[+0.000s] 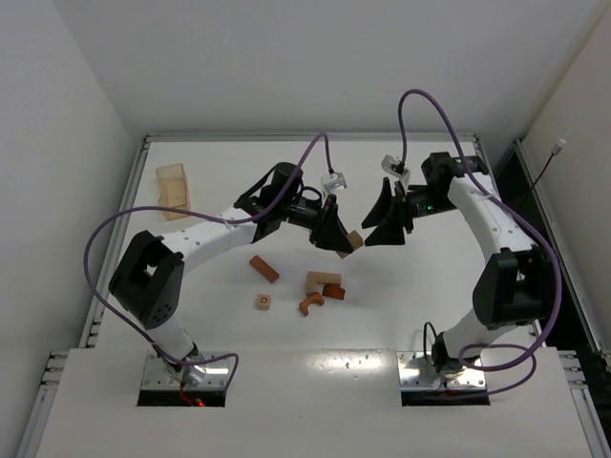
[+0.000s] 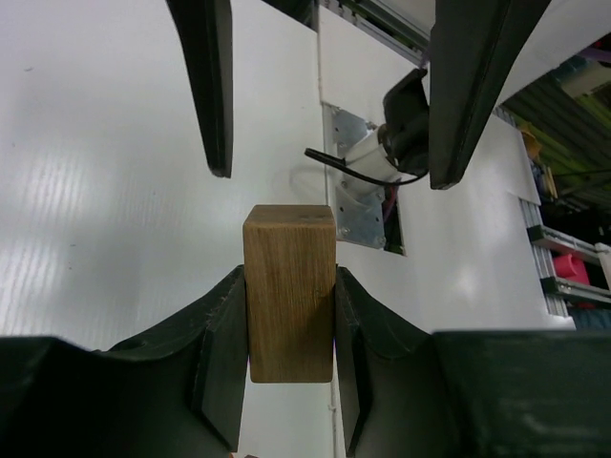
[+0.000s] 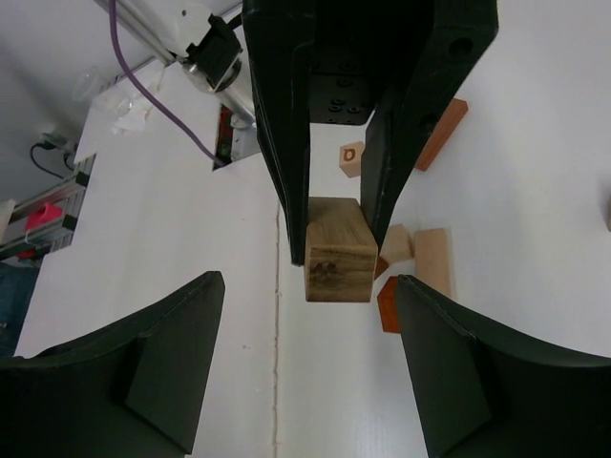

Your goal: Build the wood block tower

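One brown squared wood block (image 2: 289,286), grain showing, between left jaws

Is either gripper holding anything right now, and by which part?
The left gripper holds a tan wood block, clamped on two opposite side faces, one end sticking out. The right gripper stands open facing that end, holding nothing.

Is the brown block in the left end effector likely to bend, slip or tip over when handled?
The block looks like solid wood with sharp edges, so probably rigid. Its flat sides lie flush against the left end effector, so slipping seems unlikely. Taller than wide, it might tip if stood on end.
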Controlling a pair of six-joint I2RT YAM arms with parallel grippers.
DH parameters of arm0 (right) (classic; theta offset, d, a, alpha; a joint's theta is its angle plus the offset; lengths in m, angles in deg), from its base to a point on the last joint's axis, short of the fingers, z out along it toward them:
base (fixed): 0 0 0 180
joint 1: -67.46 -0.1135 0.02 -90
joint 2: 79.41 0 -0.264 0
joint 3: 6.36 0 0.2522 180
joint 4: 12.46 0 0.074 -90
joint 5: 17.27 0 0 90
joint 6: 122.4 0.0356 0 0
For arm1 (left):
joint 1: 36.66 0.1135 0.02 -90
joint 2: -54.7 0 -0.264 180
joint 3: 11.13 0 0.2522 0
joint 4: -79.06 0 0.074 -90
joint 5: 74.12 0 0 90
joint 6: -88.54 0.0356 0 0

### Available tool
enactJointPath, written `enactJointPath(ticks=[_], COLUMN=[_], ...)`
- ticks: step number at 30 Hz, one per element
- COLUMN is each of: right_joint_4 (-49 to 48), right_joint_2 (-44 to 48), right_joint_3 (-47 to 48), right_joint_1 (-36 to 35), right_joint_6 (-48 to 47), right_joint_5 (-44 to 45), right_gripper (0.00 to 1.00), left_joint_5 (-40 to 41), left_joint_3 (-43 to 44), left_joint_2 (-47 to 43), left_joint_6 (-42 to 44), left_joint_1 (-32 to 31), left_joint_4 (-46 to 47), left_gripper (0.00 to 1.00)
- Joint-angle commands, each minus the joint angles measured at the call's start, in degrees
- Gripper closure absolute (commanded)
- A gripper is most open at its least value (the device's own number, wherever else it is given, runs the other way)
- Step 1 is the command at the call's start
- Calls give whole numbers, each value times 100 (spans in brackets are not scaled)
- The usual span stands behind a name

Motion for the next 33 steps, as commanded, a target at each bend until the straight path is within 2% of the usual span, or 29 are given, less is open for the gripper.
enactJointPath(ticks=[1, 25, 30, 32, 33], right_joint_4=[106, -8, 45, 97, 97], right_joint_2=[117, -190, -313, -366, -366], right_joint_3=[-8, -17, 36, 98, 98], right_joint_1=[-155, -480, -480, -480, -480], right_joint_6=[-294, -241, -189, -189, -189], right_joint_5=[-491, -157, -157, -157, -157], right_gripper=[31, 34, 49, 51, 55], left_joint_5=[-550, -243, -58, -58, -58], left_joint_3=[-34, 52, 53, 53, 53], left_joint_2=[-3, -302, -302, -302, -302], left_joint_6=[155, -215, -215, -215, -215], left_joint_1=[-1, -1, -1, -1, -1], left_joint_4=[220, 686, 686, 686, 634], left_gripper=[100, 100, 100, 100, 100])
